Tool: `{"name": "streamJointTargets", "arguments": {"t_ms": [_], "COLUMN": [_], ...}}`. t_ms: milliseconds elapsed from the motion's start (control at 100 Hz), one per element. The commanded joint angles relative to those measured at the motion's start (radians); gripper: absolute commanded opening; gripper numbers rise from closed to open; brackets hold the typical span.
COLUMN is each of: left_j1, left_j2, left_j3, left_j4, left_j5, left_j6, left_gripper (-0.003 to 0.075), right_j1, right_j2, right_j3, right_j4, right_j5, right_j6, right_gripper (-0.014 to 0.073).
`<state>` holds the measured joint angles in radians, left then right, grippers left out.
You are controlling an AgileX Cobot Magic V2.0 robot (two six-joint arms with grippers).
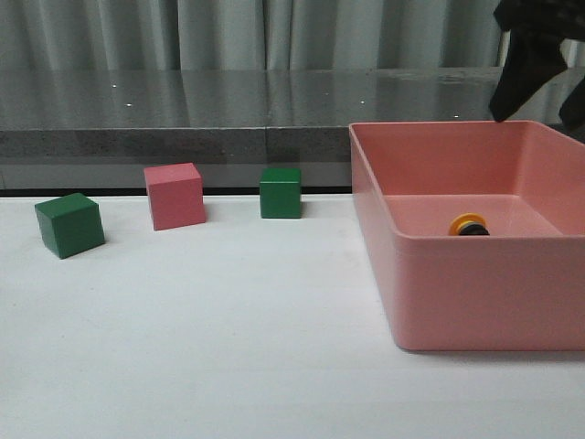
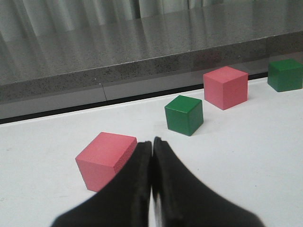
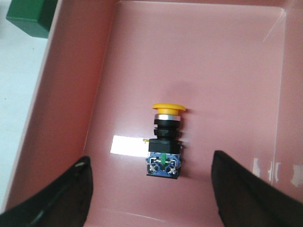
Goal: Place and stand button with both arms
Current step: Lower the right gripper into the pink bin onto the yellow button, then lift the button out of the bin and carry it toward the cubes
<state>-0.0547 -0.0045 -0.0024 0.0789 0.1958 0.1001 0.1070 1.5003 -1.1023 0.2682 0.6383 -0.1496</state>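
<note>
Matte white counter [image 1: 228, 347], smooth. Pink plastic bin [image 1: 475, 293] with rounded corners and glossy walls near right edge. Button [image 3: 164, 142] on its side on bin floor, near middle: yellow mushroom cap pointing away from claw, silver collar, ribbed black body, clear bluish base block with screw terminals and a green tab facing camera. From front, only yellow cap and a bit of black showing above bin's near wall [image 1: 470, 224]. White glare patch on bin floor just beside base.

Right claw [image 3: 151, 189] spread wide, black fingers [image 3: 52, 194] either side of button, not touching it, nothing held. Right arm [image 1: 535, 55] black, above bin's far right corner.

Left claw [image 2: 152, 184] shut, black fingertips pressed together, holding nothing, above counter, just in front of a pink cube [image 2: 105, 160].

Cubes solid, sharp-edged, matte, along back edge on left half: green [image 1: 69, 224] nearest left edge, pink [image 1: 175, 195], green [image 1: 280, 192] nearest bin. Speckled grey stone ledge [image 1: 174, 142] behind counter, grey pleated curtain [image 1: 228, 32] beyond.
</note>
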Motion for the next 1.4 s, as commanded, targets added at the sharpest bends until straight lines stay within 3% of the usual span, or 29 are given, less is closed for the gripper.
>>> {"name": "streamJointTargets", "arguments": {"t_ms": [0, 360, 750, 820, 970, 1020, 1210, 1390], "left_j1": [-0.001, -0.001, -0.001, -0.001, -0.001, -0.001, -0.001, -0.001], "left_j2": [-0.031, -0.031, -0.031, -0.031, -0.031, -0.031, -0.031, -0.031], "left_j3": [0.046, 0.046, 0.046, 0.046, 0.046, 0.046, 0.046, 0.046], "left_j4": [-0.004, -0.004, -0.004, -0.004, -0.004, -0.004, -0.004, -0.004], "left_j5": [-0.082, -0.082, -0.082, -0.082, -0.082, -0.082, -0.082, -0.082], "left_j6": [-0.010, -0.010, -0.010, -0.010, -0.010, -0.010, -0.010, -0.010], "left_gripper": [-0.0019, -0.0019, -0.0019, -0.0019, -0.0019, -0.0019, -0.0019, -0.0019], "right_j1": [0.007, 0.060, 0.058, 0.058, 0.058, 0.058, 0.064, 0.139], "right_j2": [0.007, 0.198, 0.323, 0.323, 0.323, 0.322, 0.254, 0.172], "right_j3": [-0.033, -0.033, -0.033, -0.033, -0.048, -0.063, -0.183, -0.342], "right_j4": [0.018, 0.018, 0.017, 0.017, 0.017, 0.017, 0.021, 0.023], "right_j5": [-0.050, -0.156, -0.161, -0.158, -0.132, -0.113, 0.015, 0.112], "right_j6": [-0.035, -0.055, -0.055, -0.055, -0.055, -0.055, -0.055, -0.105], "right_gripper": [0.0559, 0.0559, 0.0549, 0.0470, 0.0132, 0.0070, 0.0059, 0.0057]}}
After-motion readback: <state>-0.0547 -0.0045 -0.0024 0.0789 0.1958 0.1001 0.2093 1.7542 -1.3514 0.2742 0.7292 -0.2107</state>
